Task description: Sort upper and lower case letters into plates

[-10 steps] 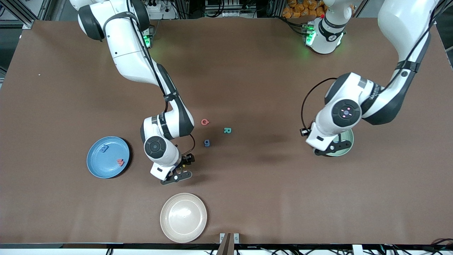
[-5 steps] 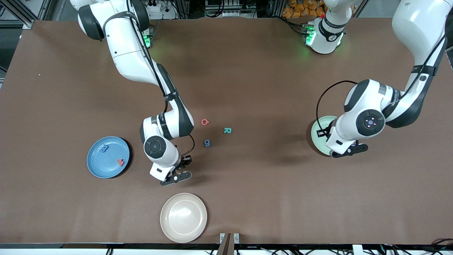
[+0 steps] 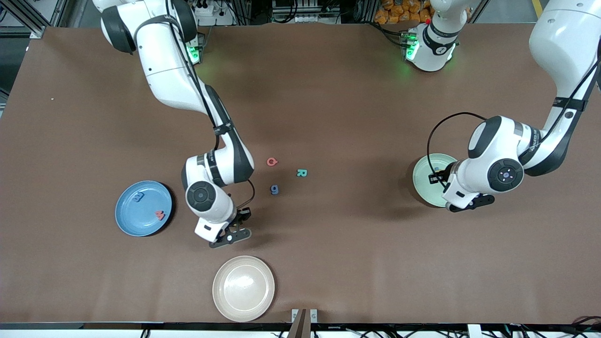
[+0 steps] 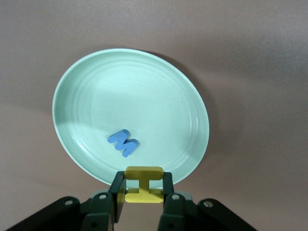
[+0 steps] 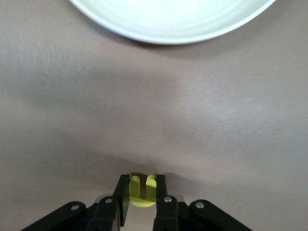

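Front view, teal R, blue g, red letter on table

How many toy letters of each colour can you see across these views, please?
Red: 2, one on the table, one in the blue plate.
Blue: 3.
Teal: 1.
Yellow: 2, one in each gripper's fingers.
Total: 8.
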Controlling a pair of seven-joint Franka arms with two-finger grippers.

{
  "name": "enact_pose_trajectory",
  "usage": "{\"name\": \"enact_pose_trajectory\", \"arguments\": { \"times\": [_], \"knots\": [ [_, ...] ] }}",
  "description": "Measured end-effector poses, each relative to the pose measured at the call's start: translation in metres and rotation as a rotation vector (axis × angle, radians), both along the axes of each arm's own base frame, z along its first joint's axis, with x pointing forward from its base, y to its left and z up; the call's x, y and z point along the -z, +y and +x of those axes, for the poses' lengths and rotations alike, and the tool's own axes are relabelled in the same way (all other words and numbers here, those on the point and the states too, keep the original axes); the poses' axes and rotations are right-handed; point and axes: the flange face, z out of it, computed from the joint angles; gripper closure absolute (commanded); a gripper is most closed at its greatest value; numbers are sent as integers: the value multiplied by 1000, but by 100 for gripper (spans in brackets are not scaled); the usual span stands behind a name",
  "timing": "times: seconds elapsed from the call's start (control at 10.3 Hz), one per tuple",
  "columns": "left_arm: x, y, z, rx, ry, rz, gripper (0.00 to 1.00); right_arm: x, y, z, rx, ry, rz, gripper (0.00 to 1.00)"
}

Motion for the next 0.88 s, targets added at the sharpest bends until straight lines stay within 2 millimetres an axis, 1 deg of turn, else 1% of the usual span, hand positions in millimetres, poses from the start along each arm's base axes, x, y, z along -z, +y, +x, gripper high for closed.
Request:
{"name": "enact_pose_trajectory", "arguments": {
  "times": [0.1, 0.19, 0.49, 0.58, 0.68, 0.78, 0.88],
  "knots": [
    [7, 1, -1, -2, 12, -6, 100, -11, -11, 5, 8, -9, 3, 100],
    [15, 4, -1, -9, 25, -14, 100, -16, -27, 10, 28, -10, 1, 100],
    [38, 26, 0, -50, 51, -44, 100, -27, -94, 26, 95, -17, -38, 100],
    [43, 31, 1, -60, 55, -52, 76, -33, -111, 28, 101, -17, -41, 100],
    [48, 35, 1, -68, 57, -60, 47, -41, -128, 28, 102, -14, -40, 100],
    [51, 36, 1, -71, 59, -64, 18, -48, -151, 27, 94, -2, -33, 100],
    [52, 36, 1, -70, 58, -66, 0, -53, -178, 25, 83, 17, -16, 100]
  ]
}}
